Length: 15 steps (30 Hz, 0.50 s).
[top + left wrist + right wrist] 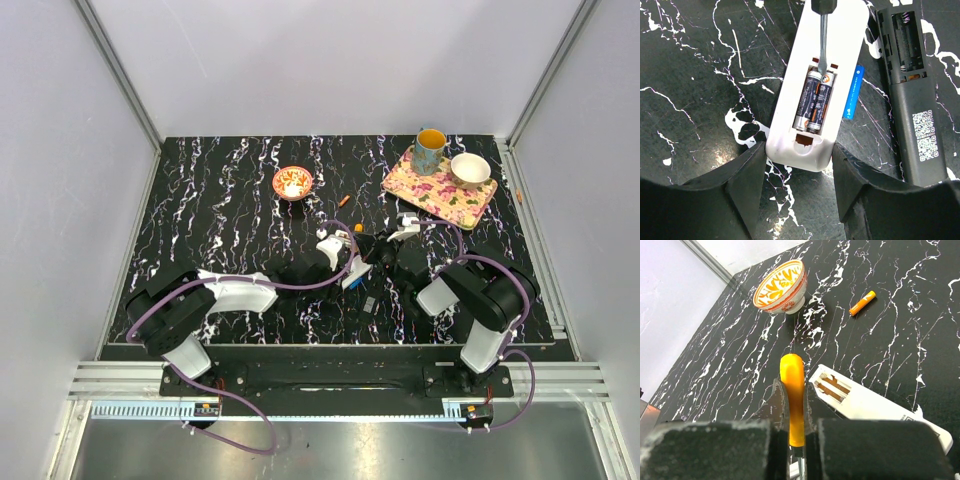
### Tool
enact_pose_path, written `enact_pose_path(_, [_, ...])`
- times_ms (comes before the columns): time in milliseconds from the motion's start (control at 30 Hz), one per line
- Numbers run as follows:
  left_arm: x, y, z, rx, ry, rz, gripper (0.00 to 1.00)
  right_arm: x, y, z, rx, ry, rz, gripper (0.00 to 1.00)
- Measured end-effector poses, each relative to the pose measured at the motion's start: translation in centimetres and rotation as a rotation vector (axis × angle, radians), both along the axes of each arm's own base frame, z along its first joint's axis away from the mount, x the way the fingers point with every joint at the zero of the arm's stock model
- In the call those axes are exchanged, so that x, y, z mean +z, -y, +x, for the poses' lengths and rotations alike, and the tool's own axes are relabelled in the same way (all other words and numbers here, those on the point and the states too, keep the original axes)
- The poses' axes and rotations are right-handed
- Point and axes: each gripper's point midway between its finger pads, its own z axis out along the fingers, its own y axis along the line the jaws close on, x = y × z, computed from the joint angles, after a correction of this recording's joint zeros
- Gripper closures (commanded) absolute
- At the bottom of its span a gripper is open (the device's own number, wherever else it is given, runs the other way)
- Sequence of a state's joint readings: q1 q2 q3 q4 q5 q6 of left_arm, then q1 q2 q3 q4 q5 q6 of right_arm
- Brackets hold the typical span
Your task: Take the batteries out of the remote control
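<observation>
A white remote (827, 60) lies back up with its compartment open. Two batteries (814, 100), dark with orange ends, sit side by side in it. My left gripper (799, 154) is shut on the remote's near end, one finger on each side. My right gripper (794, 390) is shut on the orange handle of a screwdriver (792, 385). Its blade (823, 45) points down at the far end of the batteries. One loose orange battery (862, 303) lies on the table, also seen from above (343, 200). Both grippers (340, 262) (385, 248) meet mid-table.
A dark grey remote (917, 115) with an empty compartment lies right of the white one, a blue tag (852, 92) between them. A second white remote (875, 405) lies open and empty. An orange-patterned bowl (292, 182) and a floral tray (425, 195) with mug (430, 150) and bowl (470, 170) stand behind.
</observation>
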State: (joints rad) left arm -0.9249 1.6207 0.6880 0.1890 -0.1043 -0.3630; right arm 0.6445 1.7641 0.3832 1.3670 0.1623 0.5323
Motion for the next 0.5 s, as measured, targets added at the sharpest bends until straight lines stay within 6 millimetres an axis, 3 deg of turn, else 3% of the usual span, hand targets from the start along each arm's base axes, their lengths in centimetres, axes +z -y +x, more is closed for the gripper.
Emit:
enact_pose_path(233, [0.0,0.0,0.0,-0.003,0.000,0.000,1.00,0.3,-0.2,-0.1,0.020,0.001,0.005,1.00])
enact_pose_path(333, [0.0,0.0,0.0,-0.007,0.001,0.002,1.00,1.8,-0.5,-0.4,0.040,0.024,0.033,1.00])
enact_pose_path(400, [0.0,0.2,0.2,-0.005,0.004,-0.008,1.00,3.5,-2.0,-1.5,0.121,0.030,0.104,1.00])
enact_pose_path(500, [0.1,0.8,0.5,-0.006,0.007,-0.027,1.00,3.7,-4.3,-3.8,0.249,-0.004,0.145,1.00])
